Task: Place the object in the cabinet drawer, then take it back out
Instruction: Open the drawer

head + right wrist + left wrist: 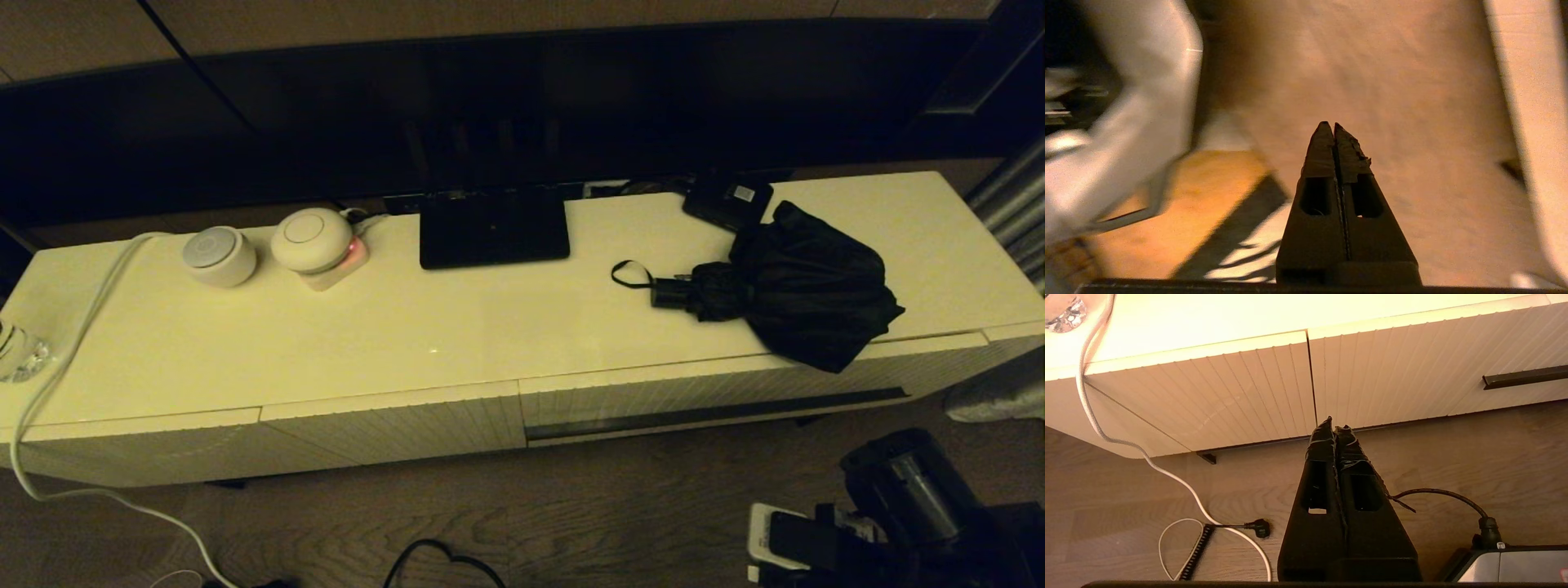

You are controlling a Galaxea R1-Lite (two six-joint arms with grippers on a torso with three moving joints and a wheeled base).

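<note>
Umbrella on the worktop, drawer closed, both hands clenched and empty.

The black umbrella [804, 294] lies on the cream worktop [408, 327], well above and away from both hands, its handle and strap loop pointing toward the flat black stand [493, 227] and its baggy canopy hanging slightly over the front edge. Right below it the cabinet drawer [718, 396] sits closed, its dark slot running along the lower edge. The left hand [1334, 428] hangs low over the wooden floor [1453, 457], fingers pressed together, pointing at the seam between two ribbed fronts. The right hand [1329, 124] is likewise clenched on nothing, down near the floor. A small black box [727, 198] touches the canopy's far side; two round white devices [269, 242] and a white cable [90, 310] sit beyond the left hand.
</note>
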